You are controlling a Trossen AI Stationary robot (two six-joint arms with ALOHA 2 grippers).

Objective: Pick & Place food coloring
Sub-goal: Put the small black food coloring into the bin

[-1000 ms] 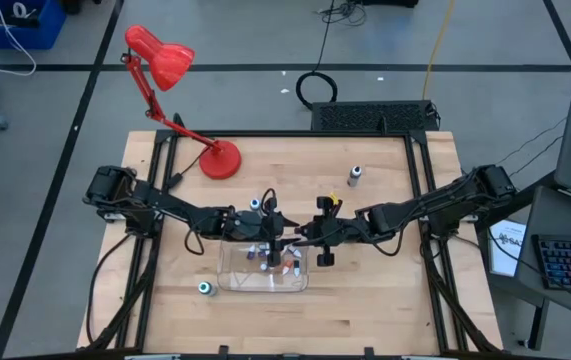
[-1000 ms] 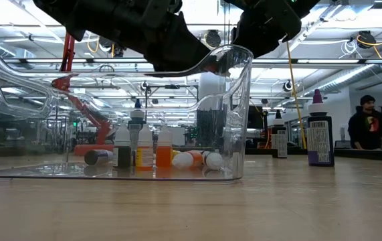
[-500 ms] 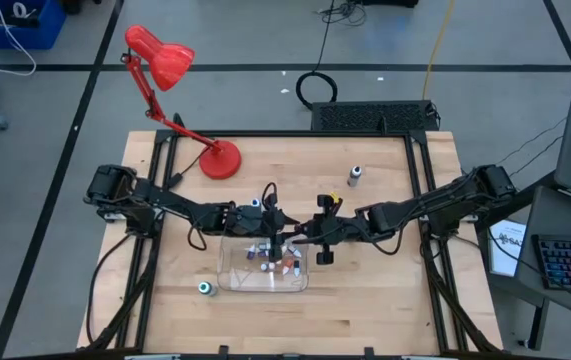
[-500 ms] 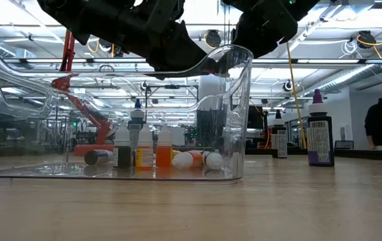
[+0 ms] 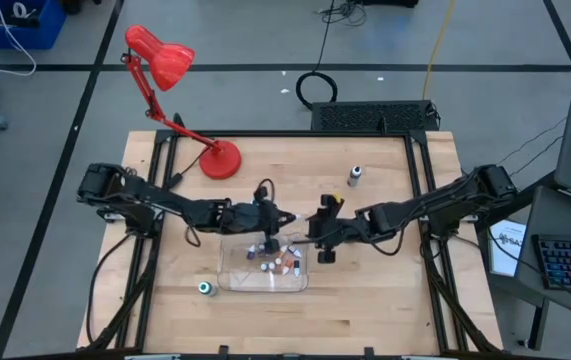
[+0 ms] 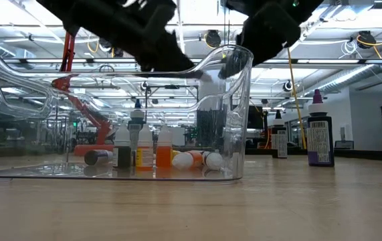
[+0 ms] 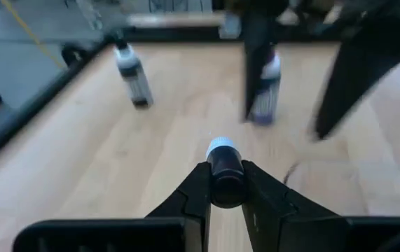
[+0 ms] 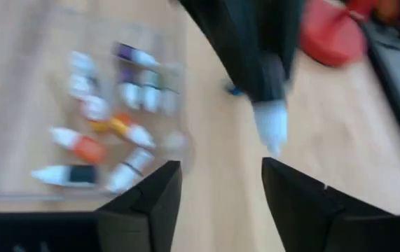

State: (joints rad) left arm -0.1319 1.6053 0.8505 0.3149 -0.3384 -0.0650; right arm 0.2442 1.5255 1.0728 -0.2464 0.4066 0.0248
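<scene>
A clear plastic tray point(image 5: 235, 280) sits mid-table and holds several small food coloring bottles point(image 5: 275, 262), some standing, some lying point(image 6: 144, 152). Just above the tray's far right part, my left gripper point(image 7: 225, 178) is shut on one dark bottle with a whitish cap point(image 7: 222, 148). My right gripper point(image 8: 221, 199) faces it from the right a short way off point(image 5: 315, 235). It is open with nothing between its fingers. In the right wrist view the held bottle's white cap point(image 8: 271, 126) points toward my right gripper. My left gripper pinches the bottle's dark body point(image 7: 226, 183) between its two fingers, just behind the cap. The fingers come roughly level from the table's left and lie along the bottle. The bottle is lifted clear above the tray, its cap end sticking out past the fingertips toward the table's right.
A red desk lamp stands on its base point(image 5: 220, 158) at the far left. One bottle point(image 5: 355, 176) stands at the far right, and a teal-capped one point(image 5: 205, 288) sits left of the tray. A purple bottle point(image 6: 319, 134) stands right of the tray in the low view.
My left arm has swung, its rear part going toward the table's left edge. In the low view its gripper has drawn a little away from my right gripper, toward the table's left, above the tray's right wall.
</scene>
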